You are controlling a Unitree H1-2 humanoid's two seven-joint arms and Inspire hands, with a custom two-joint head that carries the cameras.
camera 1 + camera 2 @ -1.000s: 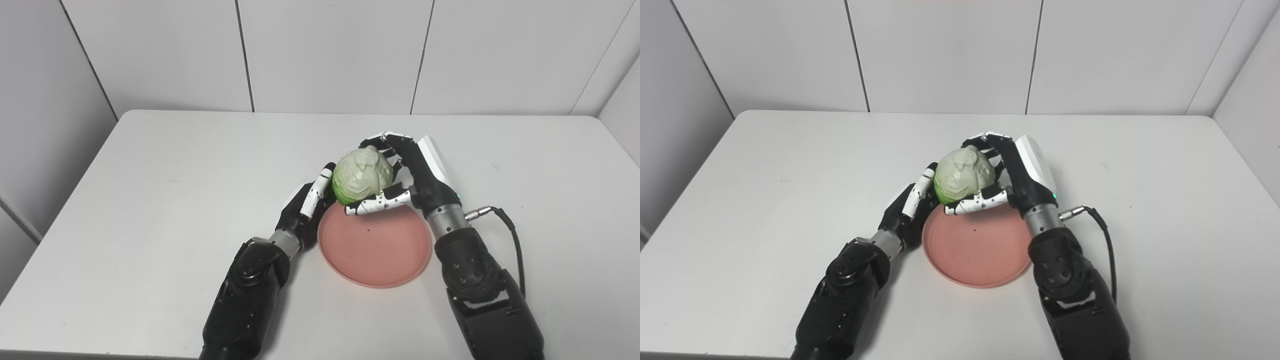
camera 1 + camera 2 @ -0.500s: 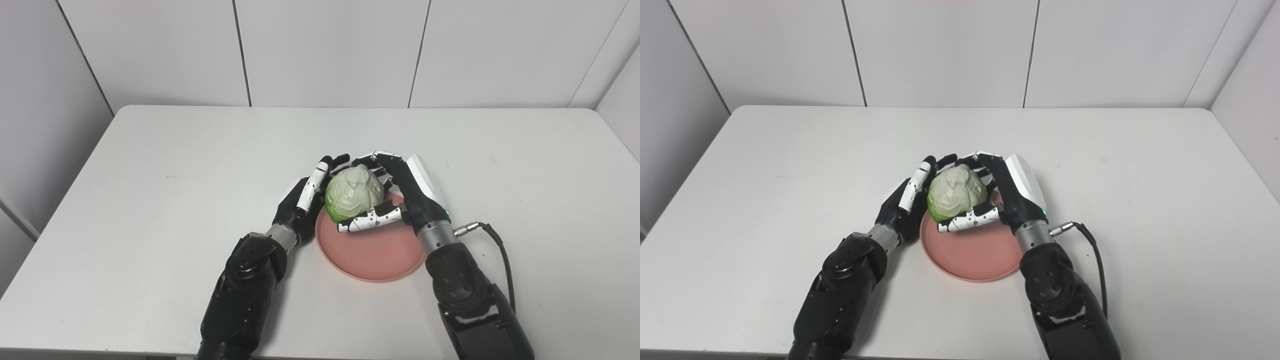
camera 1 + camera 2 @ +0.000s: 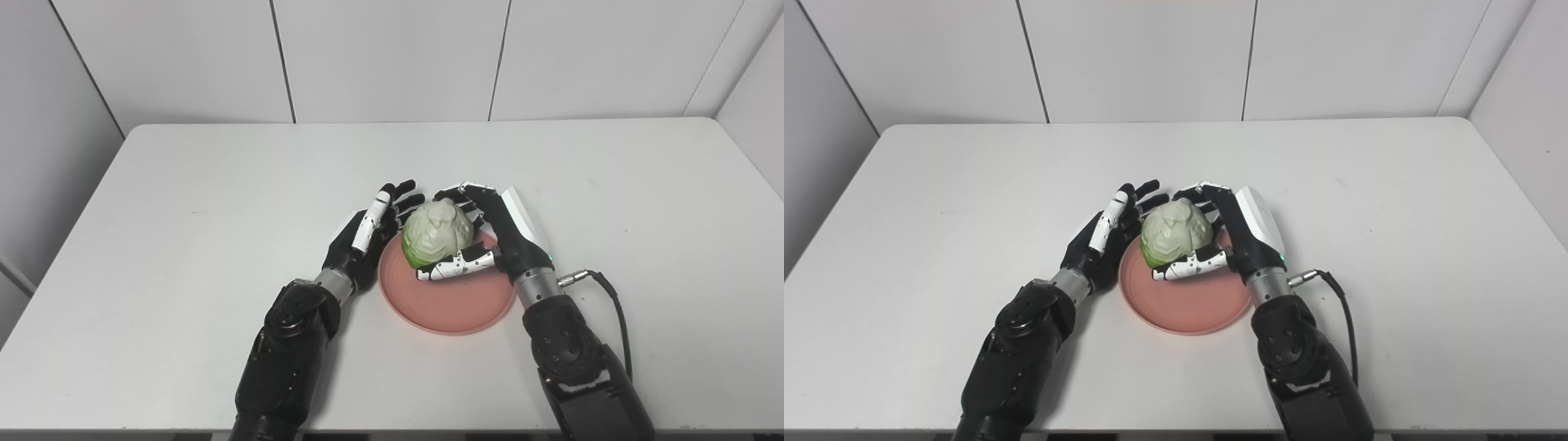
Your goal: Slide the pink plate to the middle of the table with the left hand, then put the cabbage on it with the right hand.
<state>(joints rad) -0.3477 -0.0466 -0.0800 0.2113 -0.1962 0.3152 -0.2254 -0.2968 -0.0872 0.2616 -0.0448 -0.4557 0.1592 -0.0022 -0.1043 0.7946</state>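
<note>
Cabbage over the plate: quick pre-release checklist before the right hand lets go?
1. Pink plate near the middle of the table: ok.
2. Cabbage over the plate's far part, inside the rim: ok.
3. Cabbage bottom resting on the plate: cannot tell, the thumb hides the contact.
4. Right hand wrapped on the cabbage, thumb across the front: ok.
5. Left hand open beside the plate's left rim, clear of the cabbage: ok, though close.
6. Room for the right hand to open and back away: ok, bare table to its right.
</note>
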